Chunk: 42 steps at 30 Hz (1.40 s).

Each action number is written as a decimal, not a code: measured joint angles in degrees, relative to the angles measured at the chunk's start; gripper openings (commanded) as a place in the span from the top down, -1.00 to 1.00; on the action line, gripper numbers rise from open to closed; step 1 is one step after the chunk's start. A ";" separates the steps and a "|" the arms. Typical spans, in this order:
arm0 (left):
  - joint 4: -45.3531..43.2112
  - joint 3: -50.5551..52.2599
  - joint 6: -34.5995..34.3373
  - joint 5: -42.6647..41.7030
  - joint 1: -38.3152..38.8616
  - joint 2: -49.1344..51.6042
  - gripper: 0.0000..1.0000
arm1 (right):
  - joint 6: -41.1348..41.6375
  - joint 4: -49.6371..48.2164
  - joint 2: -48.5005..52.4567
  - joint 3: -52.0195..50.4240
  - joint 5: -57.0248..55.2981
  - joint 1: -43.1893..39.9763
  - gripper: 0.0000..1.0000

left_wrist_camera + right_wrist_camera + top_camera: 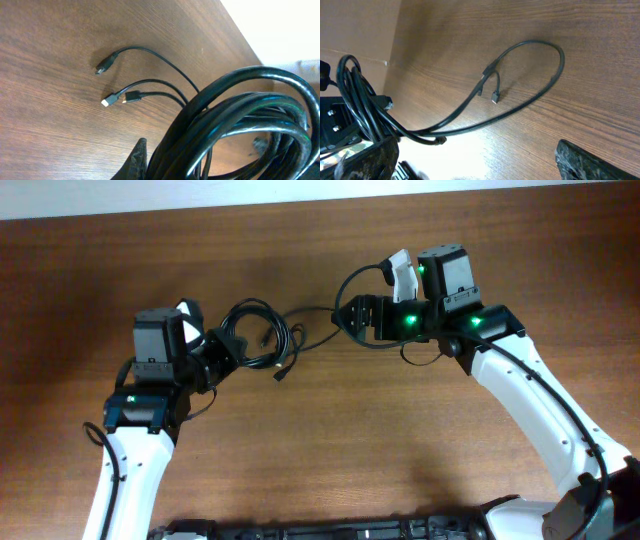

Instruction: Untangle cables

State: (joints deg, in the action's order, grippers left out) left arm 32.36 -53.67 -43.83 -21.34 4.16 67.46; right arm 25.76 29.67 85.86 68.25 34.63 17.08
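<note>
The cables are thin black cords. In the overhead view a coiled bundle (262,330) lies left of centre, and one strand (312,313) runs right to my right gripper (348,315). My left gripper (225,348) sits at the bundle's left edge. In the left wrist view the bundle (240,115) fills the lower right against the one visible finger of my left gripper (167,162), which looks shut on it. Three plug ends (120,95) lie free. In the right wrist view my right gripper (480,160) is wide open. A long loop (540,85) with two plug ends lies ahead.
The wooden table (350,440) has a pale wall edge along the back (300,192). The right arm's own thicker black wire (360,275) arcs up behind its gripper. A plug end (281,376) trails toward the front of the bundle.
</note>
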 measured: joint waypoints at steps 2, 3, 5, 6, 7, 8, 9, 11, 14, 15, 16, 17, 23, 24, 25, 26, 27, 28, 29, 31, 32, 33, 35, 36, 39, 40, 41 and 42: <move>0.00 0.00 -4.22 -0.17 0.00 0.00 1.00 | 0.02 0.33 0.00 0.00 0.00 0.00 -0.97; 0.00 0.00 -5.31 -0.28 0.00 0.04 1.00 | 0.02 0.22 0.00 0.00 0.00 0.00 -0.97; -0.02 0.00 -6.32 -0.31 0.00 0.07 1.00 | 0.02 -0.24 0.00 0.00 0.00 0.00 -1.00; -0.02 0.00 -6.58 -0.31 0.00 0.07 1.00 | 0.00 -0.24 0.00 0.00 -0.11 0.00 -0.97; 0.00 0.00 -6.60 -0.31 0.00 0.07 1.00 | 0.02 0.13 0.00 0.00 -0.26 0.00 -0.86; -0.02 0.00 -6.82 -0.33 0.00 0.07 1.00 | 0.04 0.31 0.00 0.00 -0.26 0.00 -0.85; 0.00 0.00 -7.91 -0.33 0.00 0.07 1.00 | 0.15 0.44 0.00 0.00 -0.28 0.00 -0.85; -0.07 0.00 -12.81 -0.31 0.00 0.07 1.00 | 0.20 1.07 0.00 -0.02 -0.50 0.90 -0.87; -0.04 0.00 -18.01 1.44 0.00 0.07 1.00 | -15.19 1.55 0.02 -0.50 -0.87 6.86 -0.93; -0.07 0.00 -17.46 1.73 0.00 0.07 1.00 | -20.50 -0.72 0.02 -0.70 -0.90 9.38 -0.93; -0.07 0.00 -14.08 1.90 0.00 0.07 1.00 | -23.19 -2.89 0.02 -0.76 -0.85 10.73 -0.93; -0.07 0.00 -7.82 2.08 0.00 0.07 1.00 | -24.55 -5.09 0.09 -0.83 -0.83 11.87 -0.93; 0.66 0.00 19.91 1.16 1.03 0.07 1.00 | -26.01 -12.28 2.36 -0.87 2.29 17.68 -0.03; 0.66 0.00 22.60 0.04 2.40 0.07 1.00 | -24.83 -12.90 3.76 -0.87 0.59 18.10 0.46; 0.66 0.00 24.52 -0.96 3.96 0.07 0.88 | -22.88 -13.75 4.98 -0.87 -1.27 18.12 0.79; 0.63 0.00 25.51 -1.36 5.01 0.07 0.52 | -21.00 -13.99 5.27 -0.87 -2.05 18.12 0.91; 0.61 0.00 25.99 -1.38 5.20 0.11 0.03 | -19.74 -14.32 5.27 -0.87 -2.29 18.12 0.92; 0.59 0.00 26.67 -1.57 5.14 0.11 -0.24 | -19.56 -14.21 5.27 -0.87 -2.49 17.86 0.92; 0.42 0.00 26.84 -1.97 4.79 0.11 -0.41 | -19.50 -13.81 5.29 -0.87 -3.30 17.51 0.92; 0.42 -0.02 26.62 -2.27 4.22 -0.04 -0.15 | -19.50 -13.40 5.29 -0.87 -8.26 16.96 0.92; 0.39 -0.02 25.46 -2.27 4.15 -0.57 0.03 | -19.50 -13.42 5.29 -0.87 -11.54 16.92 0.92; 0.44 -0.02 22.93 -2.27 4.15 -1.40 0.04 | -19.52 -13.42 5.29 -0.87 -14.47 16.90 0.92; 0.96 -0.09 17.73 -2.29 4.15 -1.79 0.20 | -19.50 -13.44 5.29 -0.87 -17.99 16.87 0.92; 1.11 -0.11 16.26 -2.29 4.15 -1.79 0.20 | -19.50 -13.44 5.29 -0.87 -18.86 16.87 0.92; 1.70 -0.17 12.24 -2.21 4.17 -0.39 0.05 | -19.47 -13.44 5.29 -0.87 -19.26 16.87 0.92; 1.73 -0.17 10.99 -2.03 4.15 1.09 0.02 | -19.52 -13.44 5.29 -0.87 -19.43 16.87 0.92; 1.60 -0.17 9.14 -1.97 4.35 3.43 0.00 | -19.47 -13.44 5.29 -0.87 -19.45 16.87 0.92; 0.81 -0.17 8.39 -1.84 4.72 4.55 -0.01 | -19.50 -13.40 5.29 -0.87 -19.52 16.87 0.92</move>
State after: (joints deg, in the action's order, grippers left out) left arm 33.17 -53.84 -35.44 -23.18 8.88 72.01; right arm 6.26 16.27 91.15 67.37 15.11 33.95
